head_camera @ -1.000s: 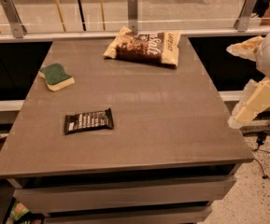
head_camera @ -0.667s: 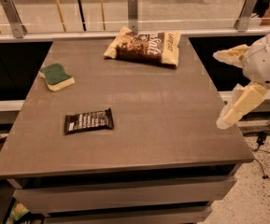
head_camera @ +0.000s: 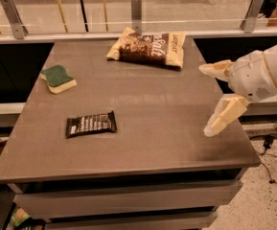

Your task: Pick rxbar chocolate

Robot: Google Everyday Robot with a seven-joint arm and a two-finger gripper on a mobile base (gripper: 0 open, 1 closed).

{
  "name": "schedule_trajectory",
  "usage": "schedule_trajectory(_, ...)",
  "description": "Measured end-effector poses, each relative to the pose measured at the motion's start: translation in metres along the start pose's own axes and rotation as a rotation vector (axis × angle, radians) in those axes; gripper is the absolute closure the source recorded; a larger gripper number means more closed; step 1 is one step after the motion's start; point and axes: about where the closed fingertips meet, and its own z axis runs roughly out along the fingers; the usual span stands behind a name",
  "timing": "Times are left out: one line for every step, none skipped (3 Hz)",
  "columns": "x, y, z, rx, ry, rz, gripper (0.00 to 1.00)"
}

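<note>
Dark rxbar chocolate [head_camera: 90, 124] flat on table [head_camera: 152, 104]; gripper [head_camera: 210, 97] agape over rt edge.

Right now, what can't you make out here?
Camera view only:
Bar: its white lettering is too small to read.
Hand, open over the table's right edge: its arm runs off the right border.
Under the table: dark, hidden by its top.

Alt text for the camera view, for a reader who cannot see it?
The robot's open gripper hovers over the right edge of the table, apart from the rxbar chocolate lying front-left. A sponge sits back-left and a snack bag at the back.
</note>
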Motion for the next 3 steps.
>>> schedule_trajectory(-0.003, 0.003, 0.022, -0.026, -0.066, 0.008, 0.0)
schedule_trajectory(-0.011, 0.005, 0.046, -0.066, -0.104, 0.003, 0.0)
schedule_trajectory(-0.013, 0.002, 0.046, -0.076, -0.118, 0.002, 0.0)
